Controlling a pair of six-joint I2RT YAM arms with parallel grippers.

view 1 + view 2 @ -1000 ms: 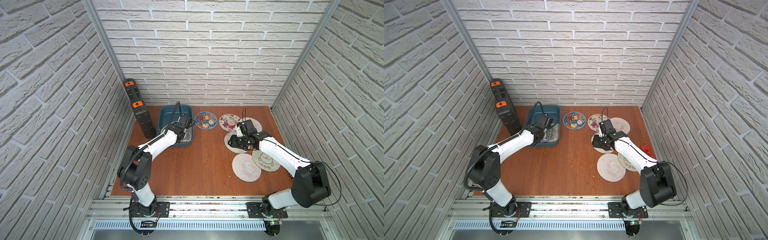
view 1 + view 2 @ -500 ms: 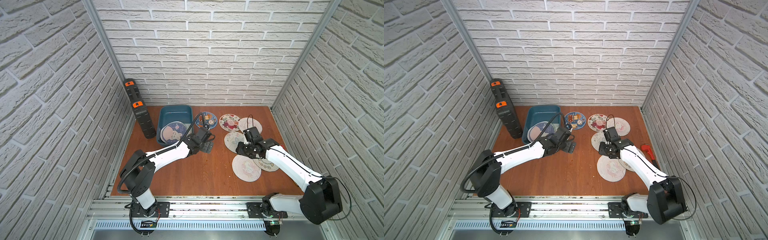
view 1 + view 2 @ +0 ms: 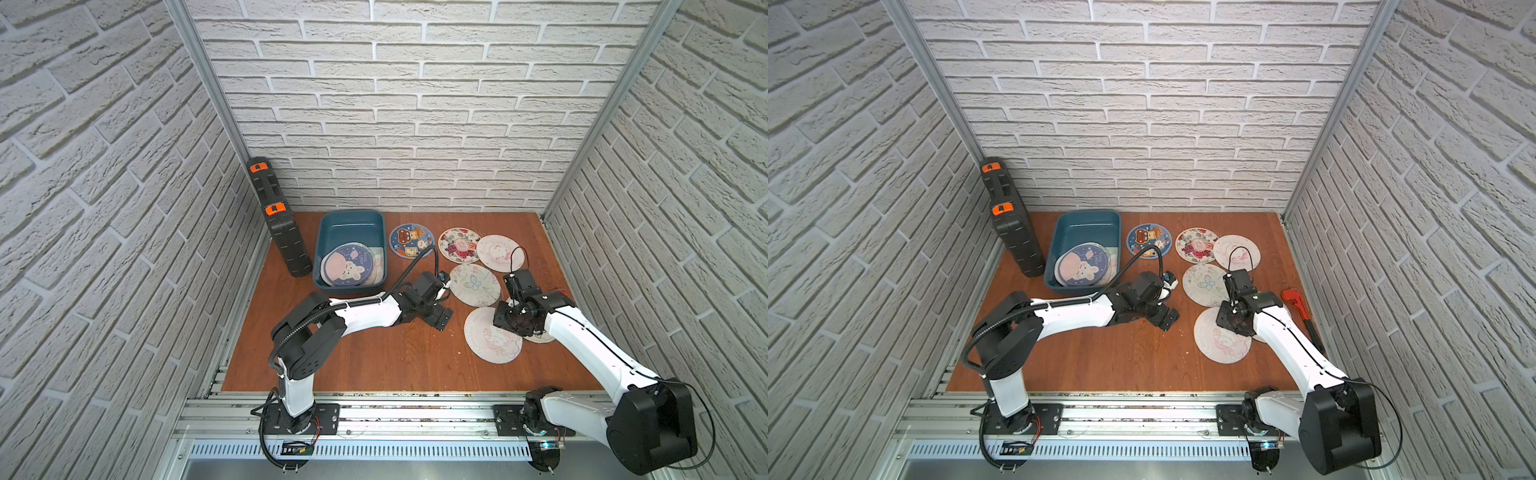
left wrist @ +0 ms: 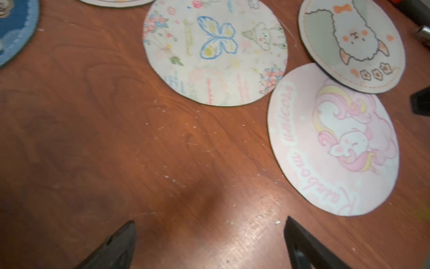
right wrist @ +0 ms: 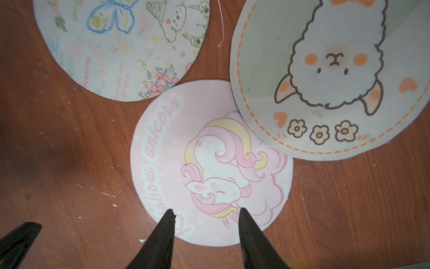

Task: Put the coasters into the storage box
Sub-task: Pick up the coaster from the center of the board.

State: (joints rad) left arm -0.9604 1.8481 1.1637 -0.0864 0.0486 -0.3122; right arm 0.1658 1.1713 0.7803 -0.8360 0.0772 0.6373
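We see left gripper (image 4: 209, 222) spread wide, empty, over table (image 4: 116, 139). Right gripper (image 5: 207, 212) parted above unicorn coaster (image 5: 209, 163), gripping nothing. Storage box (image 3: 351, 230) at back left holds bunny coaster (image 3: 347, 268); others lie loose on table.

L gripper (image 3: 1166, 320), jaws spread, low over tabletop (image 3: 1100, 361) — R gripper (image 3: 1227, 321) above pink coaster (image 3: 1219, 348).

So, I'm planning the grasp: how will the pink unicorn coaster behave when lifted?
The pink unicorn coaster lies flat and looks very thin, so it is probably light and may flop. The alpaca coaster overlaps its edge, so lifting may drag that one.
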